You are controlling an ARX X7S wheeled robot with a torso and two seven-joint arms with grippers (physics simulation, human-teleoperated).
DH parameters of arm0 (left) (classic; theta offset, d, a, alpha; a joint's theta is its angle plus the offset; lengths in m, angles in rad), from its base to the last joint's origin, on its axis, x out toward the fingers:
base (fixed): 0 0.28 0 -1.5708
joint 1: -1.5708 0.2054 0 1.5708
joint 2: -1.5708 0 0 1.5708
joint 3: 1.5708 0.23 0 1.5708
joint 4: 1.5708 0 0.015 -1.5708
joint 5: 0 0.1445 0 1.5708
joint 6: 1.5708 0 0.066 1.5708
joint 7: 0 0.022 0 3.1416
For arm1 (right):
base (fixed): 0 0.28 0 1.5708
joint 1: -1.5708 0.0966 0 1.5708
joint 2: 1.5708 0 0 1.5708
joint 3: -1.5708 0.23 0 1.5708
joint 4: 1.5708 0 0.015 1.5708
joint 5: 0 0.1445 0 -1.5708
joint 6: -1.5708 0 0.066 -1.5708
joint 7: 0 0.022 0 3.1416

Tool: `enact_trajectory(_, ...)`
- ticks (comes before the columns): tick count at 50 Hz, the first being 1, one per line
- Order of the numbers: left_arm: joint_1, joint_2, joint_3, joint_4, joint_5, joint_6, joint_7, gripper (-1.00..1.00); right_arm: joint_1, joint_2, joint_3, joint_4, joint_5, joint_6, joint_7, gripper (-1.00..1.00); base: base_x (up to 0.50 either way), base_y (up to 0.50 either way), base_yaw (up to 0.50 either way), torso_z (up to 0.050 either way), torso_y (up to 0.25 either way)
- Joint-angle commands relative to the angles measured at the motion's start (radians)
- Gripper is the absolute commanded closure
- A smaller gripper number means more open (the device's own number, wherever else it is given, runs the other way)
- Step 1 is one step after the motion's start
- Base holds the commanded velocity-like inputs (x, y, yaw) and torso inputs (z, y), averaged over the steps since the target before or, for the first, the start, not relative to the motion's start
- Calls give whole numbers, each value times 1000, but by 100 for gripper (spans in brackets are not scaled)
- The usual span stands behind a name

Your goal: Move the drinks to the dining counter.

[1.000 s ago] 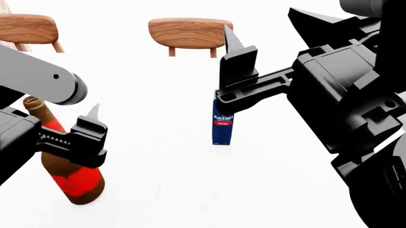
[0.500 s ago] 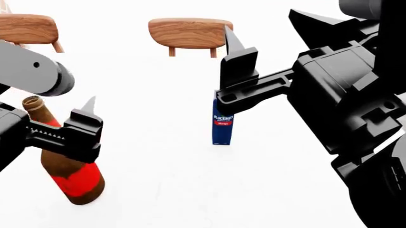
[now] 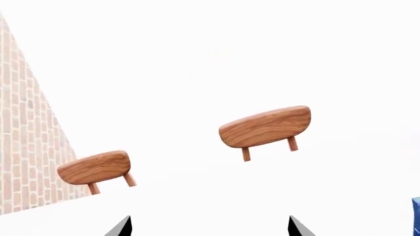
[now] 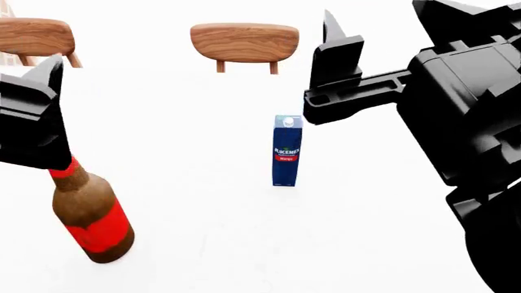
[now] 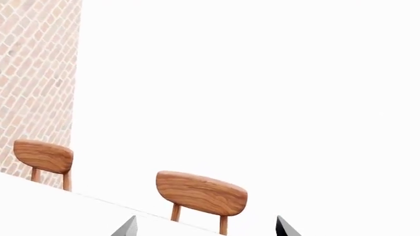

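The tall brown bottle with red labels [image 4: 89,220] stands on the white dining counter [image 4: 204,201] at the near left. The dark-blue Mango carton [image 4: 287,149] stands upright near the middle; its edge also shows in the left wrist view [image 3: 416,216]. My left gripper [image 4: 45,79] hangs above the bottle and hides its top. In the left wrist view the left gripper [image 3: 208,228] is open and empty. My right gripper [image 4: 334,49] is above and to the right of the carton, clear of it. In the right wrist view the right gripper [image 5: 205,228] is open and empty. The olive-green bottle is out of view.
Two wooden chairs [image 4: 244,41] [image 4: 33,36] stand at the counter's far edge. They also show in the left wrist view [image 3: 266,128] and the right wrist view [image 5: 200,192]. A brick wall [image 5: 39,73] stands beyond on the left.
My left gripper has risen from around the brown bottle's body to above its neck. My right gripper has lifted up and to the right, off the carton's top. Both drinks stay in place.
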State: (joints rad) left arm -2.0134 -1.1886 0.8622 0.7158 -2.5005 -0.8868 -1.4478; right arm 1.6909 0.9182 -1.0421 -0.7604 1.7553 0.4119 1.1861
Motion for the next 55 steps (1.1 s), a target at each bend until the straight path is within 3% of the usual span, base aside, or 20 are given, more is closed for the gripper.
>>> enact_trajectory(1,-101,-10,-27,-14,-63,-2,-35,-100,13,31,9,-20,-48,16,44,-100,0,0,0,0,0)
enact_trajectory(19,-205,-54,-123,-48,-60,65,-44,-100,6,42,25,-29,-66,0,52,-100,3,-37,0,0,1)
enact_trajectory(34,-189,-53,-116,-41,-52,63,-36,-100,2,39,29,-21,-62,-3,54,-100,49,-488,0,0,0)
enact_trajectory(55,-179,-58,-114,-33,-53,64,-31,-100,-18,44,41,-22,-65,-27,54,-100,361,-474,0,0,0)
